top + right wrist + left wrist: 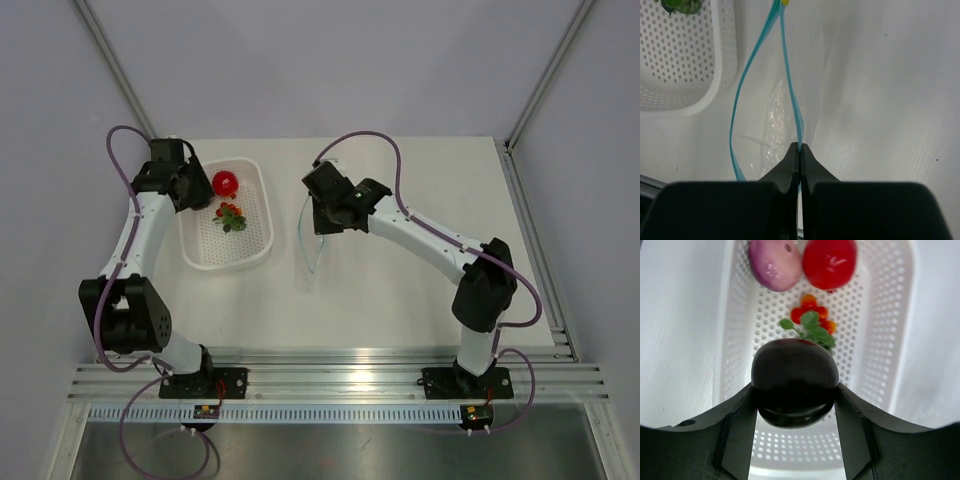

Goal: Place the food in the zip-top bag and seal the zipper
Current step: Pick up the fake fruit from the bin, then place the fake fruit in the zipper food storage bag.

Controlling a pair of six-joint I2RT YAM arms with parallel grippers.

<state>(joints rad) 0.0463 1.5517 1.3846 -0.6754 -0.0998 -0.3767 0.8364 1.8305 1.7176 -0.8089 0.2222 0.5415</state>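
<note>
Left gripper hangs above the white perforated basket, at its near end, its fingers closed partway on a dark roundish piece that fills the gap between them. That piece is clear of the basket floor. At the basket's far end a pink piece and a red piece lie side by side, touching or nearly so. Around the basket's middle lies the green leafy piece, with small red and orange rounds about it.

Just outside the basket, on the side toward the right arm, the zip-top bag stands over the table — clear of the basket's rim and with none of the food in it. The right gripper is pinched tight on one side of the zipper. The other light blue side bows away toward the basket, so the mouth gapes.
</note>
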